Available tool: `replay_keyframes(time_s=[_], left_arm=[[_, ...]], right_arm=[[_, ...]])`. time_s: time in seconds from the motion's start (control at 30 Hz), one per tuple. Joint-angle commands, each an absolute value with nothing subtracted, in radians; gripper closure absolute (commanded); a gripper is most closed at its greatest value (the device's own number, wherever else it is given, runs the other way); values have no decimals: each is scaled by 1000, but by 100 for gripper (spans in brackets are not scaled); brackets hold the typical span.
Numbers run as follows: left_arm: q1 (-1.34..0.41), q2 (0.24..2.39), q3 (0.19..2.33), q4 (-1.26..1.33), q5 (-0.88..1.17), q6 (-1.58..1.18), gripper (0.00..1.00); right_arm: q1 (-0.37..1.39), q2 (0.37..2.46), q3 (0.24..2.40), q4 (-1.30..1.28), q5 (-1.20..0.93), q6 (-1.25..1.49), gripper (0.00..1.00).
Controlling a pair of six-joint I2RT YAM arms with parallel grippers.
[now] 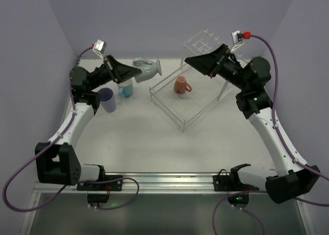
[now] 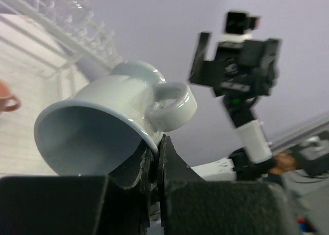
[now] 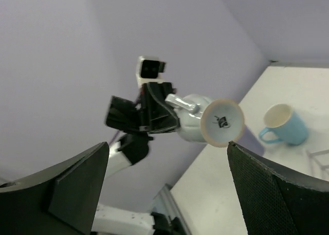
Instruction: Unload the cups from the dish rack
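left claw (image 2: 154, 154) grips grey-blue mug (image 2: 105, 116); right claw (image 1: 191, 61) gapes.

We see a robot lab cell: bare lavender walls (image 1: 154, 19) behind the left gripper (image 1: 136, 73), a white table (image 1: 154, 147) beneath it, a mounting rail (image 1: 169, 179).

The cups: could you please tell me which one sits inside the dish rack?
The salmon-pink cup; it alone sits within the dish rack's low basket.
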State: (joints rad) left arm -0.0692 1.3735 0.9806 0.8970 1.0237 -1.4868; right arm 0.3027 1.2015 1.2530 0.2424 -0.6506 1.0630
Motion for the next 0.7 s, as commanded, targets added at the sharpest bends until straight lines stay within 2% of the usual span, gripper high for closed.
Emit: replay_keyframes(time_s=[0.0, 0.1, 0.2, 0.27, 0.33, 0.67], left_arm=[[-78, 1231, 1169, 35, 935, -808, 100], [-78, 1216, 1241, -358, 818, -610, 100], [-81, 1190, 1246, -501, 689, -522, 100], [-81, 1163, 1247, -625, 521, -433, 100], [-81, 1149, 1241, -679, 412, -394, 100], [-172, 1155, 1146, -793, 154, -342, 100]], right_arm=[[311, 1229, 1360, -246, -496, 711, 1], [336, 1346, 1461, -380, -450, 565, 1], [417, 1437, 1544, -538, -251, 447, 1], [445, 1512, 1589, -580, -186, 414, 3], [460, 1549, 1597, -581, -147, 387, 4], [482, 1726, 1706, -650, 61, 285, 8]])
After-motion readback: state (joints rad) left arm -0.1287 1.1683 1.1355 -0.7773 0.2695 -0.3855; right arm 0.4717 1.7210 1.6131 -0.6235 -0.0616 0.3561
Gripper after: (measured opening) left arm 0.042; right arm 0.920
